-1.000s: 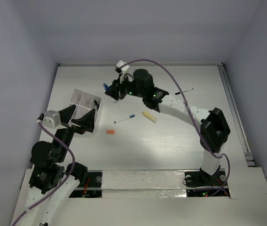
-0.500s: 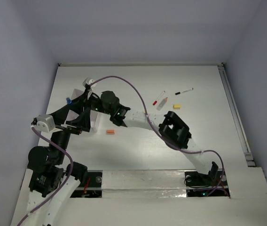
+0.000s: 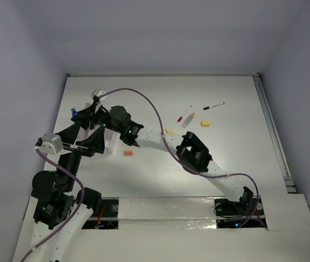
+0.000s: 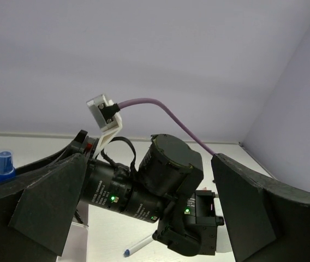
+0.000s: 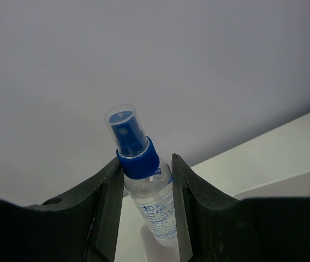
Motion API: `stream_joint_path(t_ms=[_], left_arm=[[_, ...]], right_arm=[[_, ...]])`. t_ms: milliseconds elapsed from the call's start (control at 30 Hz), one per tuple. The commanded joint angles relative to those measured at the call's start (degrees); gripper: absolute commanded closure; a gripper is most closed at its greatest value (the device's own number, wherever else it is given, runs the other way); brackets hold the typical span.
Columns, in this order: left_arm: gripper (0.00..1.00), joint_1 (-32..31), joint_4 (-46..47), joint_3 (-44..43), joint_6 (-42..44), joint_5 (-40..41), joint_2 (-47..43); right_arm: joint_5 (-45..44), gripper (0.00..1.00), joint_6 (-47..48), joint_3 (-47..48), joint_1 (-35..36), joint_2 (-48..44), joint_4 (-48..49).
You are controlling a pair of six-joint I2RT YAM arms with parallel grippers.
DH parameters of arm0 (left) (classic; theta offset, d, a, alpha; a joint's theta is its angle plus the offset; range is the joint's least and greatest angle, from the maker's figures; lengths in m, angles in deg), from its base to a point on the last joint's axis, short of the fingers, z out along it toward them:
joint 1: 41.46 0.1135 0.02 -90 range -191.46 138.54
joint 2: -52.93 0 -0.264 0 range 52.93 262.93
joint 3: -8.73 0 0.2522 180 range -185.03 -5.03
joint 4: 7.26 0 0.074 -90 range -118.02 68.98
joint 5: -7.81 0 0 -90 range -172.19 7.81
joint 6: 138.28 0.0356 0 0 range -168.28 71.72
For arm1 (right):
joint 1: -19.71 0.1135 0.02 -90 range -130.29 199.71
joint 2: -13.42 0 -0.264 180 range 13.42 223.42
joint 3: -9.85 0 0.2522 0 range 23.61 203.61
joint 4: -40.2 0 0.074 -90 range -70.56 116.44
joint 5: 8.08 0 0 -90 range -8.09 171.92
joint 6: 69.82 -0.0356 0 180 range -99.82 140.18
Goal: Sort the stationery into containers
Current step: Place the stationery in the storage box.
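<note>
My right gripper [image 3: 82, 113] reaches far left and is shut on a small clear spray bottle with a blue cap [image 5: 144, 185]. The blue cap also shows in the top view [image 3: 74, 113] and in the left wrist view [image 4: 3, 164]. The bottle's base is low over something white. The white compartment box [image 3: 111, 144] is mostly hidden under both grippers. My left gripper [image 3: 96, 131] is open and empty over the box's near side, and in its own view [image 4: 148, 164] it looks at the right wrist. A blue-capped pen [image 4: 139, 246] lies under the right arm.
An orange bit [image 3: 127, 153] lies right of the box. A cream tube [image 3: 170, 131], a red-capped pen [image 3: 184, 113], a small bottle [image 3: 188, 120], a yellow eraser [image 3: 205, 123] and a black-capped pen [image 3: 213, 105] lie at mid-right. The right arm spans the table's middle.
My right gripper has swung left with the spray bottle, from the table's middle back to the box's far left corner. The left gripper has barely moved.
</note>
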Motion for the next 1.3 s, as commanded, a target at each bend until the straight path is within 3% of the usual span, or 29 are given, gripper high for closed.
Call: stream_joint_path(t_ms=[0, 300, 467, 733, 933, 1100, 1200, 1233, 1267], left_arm=[[0.01, 0.14, 3.40, 0.31, -0.14, -0.21, -1.01], [0.01, -0.39, 3.40, 0.31, -0.05, -0.38, -0.75], [0.01, -0.39, 3.58, 0.39, -0.05, -0.91, -0.40], [0.01, -0.39, 3.32, 0.31, 0.04, -0.65, 0.31], [0.01, -0.39, 2.79, -0.13, 0.13, -1.61, 2.06], [0.01, -0.39, 2.61, -0.13, 0.13, -1.35, 1.63], [0.01, -0.39, 2.61, -0.05, 0.13, -1.26, 0.93], [0.01, -0.39, 2.61, -0.05, 0.13, -1.26, 0.84], [0.01, -0.39, 2.61, 0.04, 0.13, -1.35, 0.66]], right_arm=[[-1.92, 0.77, 0.97, 2.22, 0.18, 0.71, 1.58], [-3.15, 0.76, -1.32, -0.16, 0.18, 2.55, 3.07], [-3.15, 0.71, -0.97, -0.33, 0.71, 2.47, 3.07], [-3.85, 0.45, 0.09, -3.23, 0.71, -0.16, 3.59], [-3.50, 0.36, 2.02, -4.72, 0.71, -3.50, 1.75], [-5.69, 0.38, 2.81, -15.16, 0.71, -12.37, 3.24], [-10.34, 0.41, 4.30, -27.20, 0.71, -21.33, 2.46], [-12.53, 0.46, 4.39, -29.84, 0.10, -23.44, 1.24], [-13.77, 0.59, 3.78, -34.82, -0.51, -25.64, -0.69]])
